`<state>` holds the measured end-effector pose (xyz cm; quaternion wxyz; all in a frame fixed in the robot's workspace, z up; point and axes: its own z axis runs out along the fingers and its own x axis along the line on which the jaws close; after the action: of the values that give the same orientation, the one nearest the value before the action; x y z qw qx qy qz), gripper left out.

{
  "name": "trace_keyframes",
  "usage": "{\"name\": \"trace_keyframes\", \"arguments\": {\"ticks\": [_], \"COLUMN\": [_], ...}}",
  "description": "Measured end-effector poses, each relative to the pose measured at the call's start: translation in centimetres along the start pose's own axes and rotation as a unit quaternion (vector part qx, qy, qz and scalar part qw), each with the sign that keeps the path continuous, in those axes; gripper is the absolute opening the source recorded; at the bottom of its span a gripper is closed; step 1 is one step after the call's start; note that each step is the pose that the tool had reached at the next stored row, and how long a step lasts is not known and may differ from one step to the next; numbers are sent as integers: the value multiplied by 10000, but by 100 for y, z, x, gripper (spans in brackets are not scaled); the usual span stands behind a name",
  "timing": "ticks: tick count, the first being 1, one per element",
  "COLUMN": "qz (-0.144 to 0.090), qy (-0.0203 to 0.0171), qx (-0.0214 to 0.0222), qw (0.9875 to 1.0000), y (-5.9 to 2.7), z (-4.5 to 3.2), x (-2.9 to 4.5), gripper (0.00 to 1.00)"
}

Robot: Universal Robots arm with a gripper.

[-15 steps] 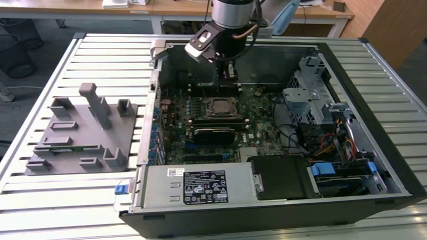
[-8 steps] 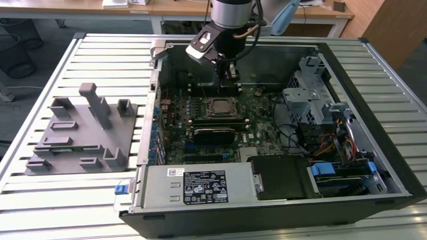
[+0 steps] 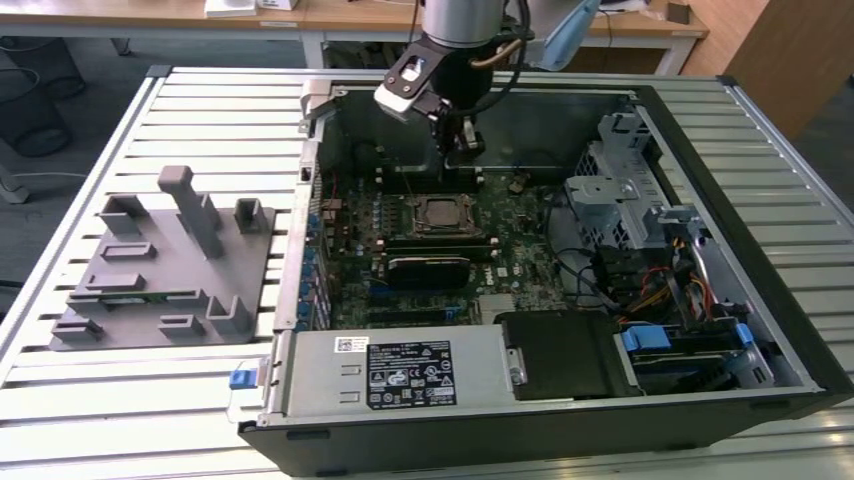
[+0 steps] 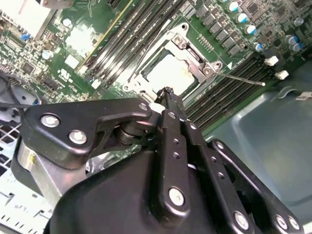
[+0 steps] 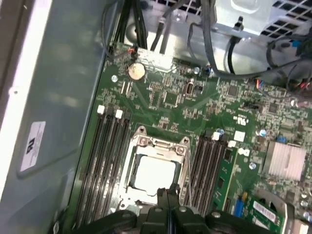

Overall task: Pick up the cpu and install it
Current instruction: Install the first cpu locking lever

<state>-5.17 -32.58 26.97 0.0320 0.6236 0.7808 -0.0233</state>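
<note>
The cpu [image 3: 438, 213] lies flat in its socket on the green motherboard inside the open computer case, its silver top showing inside the metal socket frame. It shows in both wrist views, cpu [image 4: 170, 73] and cpu [image 5: 155, 174]. A thin lever rod [image 4: 243, 79] sticks out beside the socket. My gripper [image 3: 461, 150] hangs above the board just beyond the socket's far edge, clear of the chip. Its black fingers are shut together with nothing between them, seen as gripper [image 4: 168, 93] and gripper [image 5: 168, 192].
Memory slots [image 5: 109, 146] flank the socket. A black heatsink block [image 3: 427, 268] sits nearer the front. A drive cage [image 3: 627, 190] with cables fills the case on the exterior view's right. A grey parts fixture [image 3: 160, 265] stands on the slatted table [image 3: 174, 400] at the left.
</note>
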Motion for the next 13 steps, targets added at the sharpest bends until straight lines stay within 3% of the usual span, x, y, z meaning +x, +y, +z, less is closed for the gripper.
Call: {"name": "trace_keyframes", "arguments": {"ticks": [2,7,13], "qz": [-56,-478,-1012], "qy": [-6,-46,-69], "qx": [-4,-19,-48], "qw": [10000,9988,9948], "y": [-1,-1,-1], "z": [-3,-2,3], "x": [0,0,1], "gripper": [11,11,11]}}
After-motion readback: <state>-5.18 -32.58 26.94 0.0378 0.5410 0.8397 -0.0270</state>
